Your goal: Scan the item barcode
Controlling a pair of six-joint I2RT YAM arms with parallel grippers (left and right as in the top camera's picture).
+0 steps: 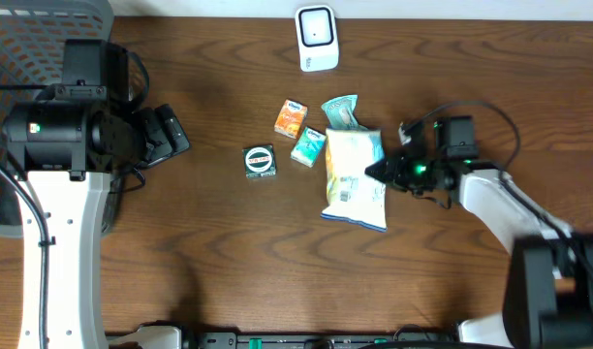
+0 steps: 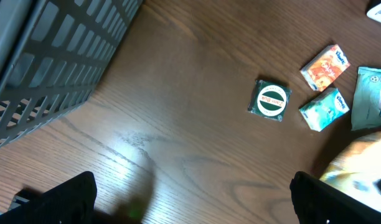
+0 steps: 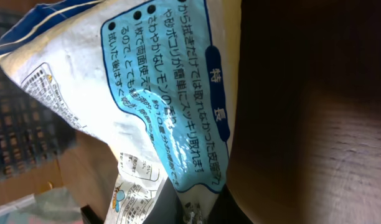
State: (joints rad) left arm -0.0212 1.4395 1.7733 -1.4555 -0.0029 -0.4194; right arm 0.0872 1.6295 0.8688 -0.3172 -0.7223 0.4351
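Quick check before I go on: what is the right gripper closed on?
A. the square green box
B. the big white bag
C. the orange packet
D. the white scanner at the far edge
B: the right gripper is pinched on the edge of the big white bag, whose printed side fills the right wrist view. The square green box and orange packet lie apart from it.

On the table [image 1: 229,252], the bag [image 1: 355,179] lies right of two small packets [image 1: 308,146] and a square box [image 1: 261,161], the scanner [image 1: 316,39] far behind.
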